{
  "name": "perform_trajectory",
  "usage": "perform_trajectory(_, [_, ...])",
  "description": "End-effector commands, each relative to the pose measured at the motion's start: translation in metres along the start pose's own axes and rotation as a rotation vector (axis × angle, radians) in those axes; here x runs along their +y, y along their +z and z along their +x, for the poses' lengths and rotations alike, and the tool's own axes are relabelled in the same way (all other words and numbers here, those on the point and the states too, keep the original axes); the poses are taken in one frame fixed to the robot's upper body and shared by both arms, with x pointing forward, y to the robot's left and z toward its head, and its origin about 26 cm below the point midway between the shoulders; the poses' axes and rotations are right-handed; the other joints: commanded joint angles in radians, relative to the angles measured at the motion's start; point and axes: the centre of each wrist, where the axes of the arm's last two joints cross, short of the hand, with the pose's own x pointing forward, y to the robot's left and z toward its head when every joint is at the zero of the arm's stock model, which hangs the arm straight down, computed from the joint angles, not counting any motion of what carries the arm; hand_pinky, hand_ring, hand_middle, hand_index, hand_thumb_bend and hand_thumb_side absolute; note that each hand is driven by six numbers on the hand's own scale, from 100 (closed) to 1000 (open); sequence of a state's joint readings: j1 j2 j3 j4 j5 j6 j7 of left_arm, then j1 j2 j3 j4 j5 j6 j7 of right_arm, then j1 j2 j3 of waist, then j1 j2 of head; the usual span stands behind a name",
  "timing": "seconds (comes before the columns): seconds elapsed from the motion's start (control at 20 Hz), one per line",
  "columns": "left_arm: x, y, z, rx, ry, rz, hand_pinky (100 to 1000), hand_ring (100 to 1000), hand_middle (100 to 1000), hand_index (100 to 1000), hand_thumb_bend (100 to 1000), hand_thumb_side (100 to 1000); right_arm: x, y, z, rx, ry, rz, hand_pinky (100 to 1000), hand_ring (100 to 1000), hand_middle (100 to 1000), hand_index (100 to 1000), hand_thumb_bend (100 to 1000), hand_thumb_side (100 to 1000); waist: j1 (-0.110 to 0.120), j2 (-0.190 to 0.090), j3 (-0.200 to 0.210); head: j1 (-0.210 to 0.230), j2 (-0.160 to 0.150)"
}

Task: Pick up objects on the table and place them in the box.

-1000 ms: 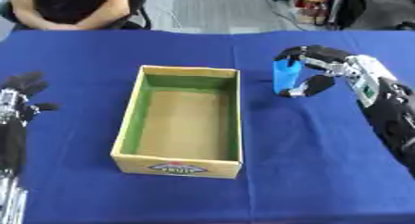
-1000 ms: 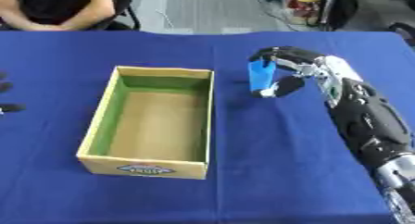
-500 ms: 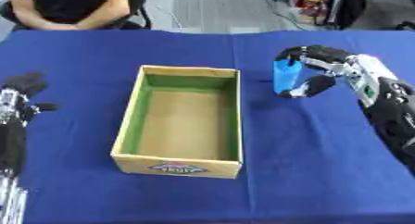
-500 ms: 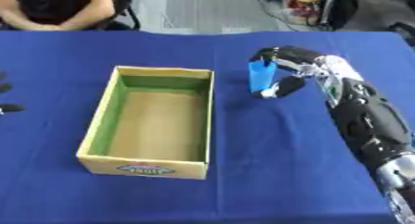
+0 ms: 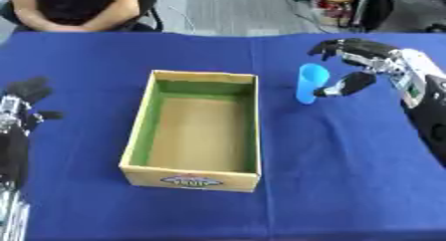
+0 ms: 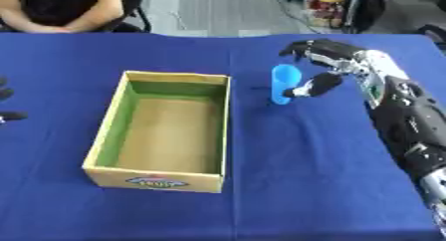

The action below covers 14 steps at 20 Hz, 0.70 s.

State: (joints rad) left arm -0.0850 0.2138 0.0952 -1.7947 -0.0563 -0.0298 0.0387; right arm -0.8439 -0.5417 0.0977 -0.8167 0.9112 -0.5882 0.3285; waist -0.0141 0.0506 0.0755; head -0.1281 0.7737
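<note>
Blue cup (image 5: 311, 82) upright at 3 o'clock of open cardboard box (image 5: 197, 127), right hand (image 5: 359, 65) fingers and thumb open beside cup, left hand (image 5: 23, 103) idle, fingers relaxed, 9 o'clock edge, blue tablecloth (image 5: 348, 175).

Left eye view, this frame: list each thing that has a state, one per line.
blue cup: upright beside the box, mouth tipped up, outside it.
box: open-topped, nothing visible inside.
right hand: fingers open beside the blue cup, thumb at its lower side.
left hand: idle at the left edge, holding nothing.
</note>
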Motion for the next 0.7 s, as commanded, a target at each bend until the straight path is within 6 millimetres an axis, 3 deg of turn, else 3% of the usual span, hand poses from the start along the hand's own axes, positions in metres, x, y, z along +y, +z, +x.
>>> perform_trajectory(0.05, [0.0037, -0.0039, 0.0059, -0.026, -0.020, -0.005, 623, 851, 858, 817, 444, 1000, -0.0285, 0.0088, -0.0077, 0.023, 0.035, -0.054, 804, 761, 881, 948, 563, 626, 0.000, -0.009, -0.001, 0.005, -0.004])
perform_trajectory(0.7, [0.0022, -0.0057, 0.0075, -0.034, -0.016, -0.012, 623, 853, 859, 816, 444, 1000, -0.0253, 0.0034, -0.0078, 0.036, 0.003, -0.056, 804, 755, 872, 944, 558, 628, -0.001, -0.002, 0.005, -0.001, -0.004])
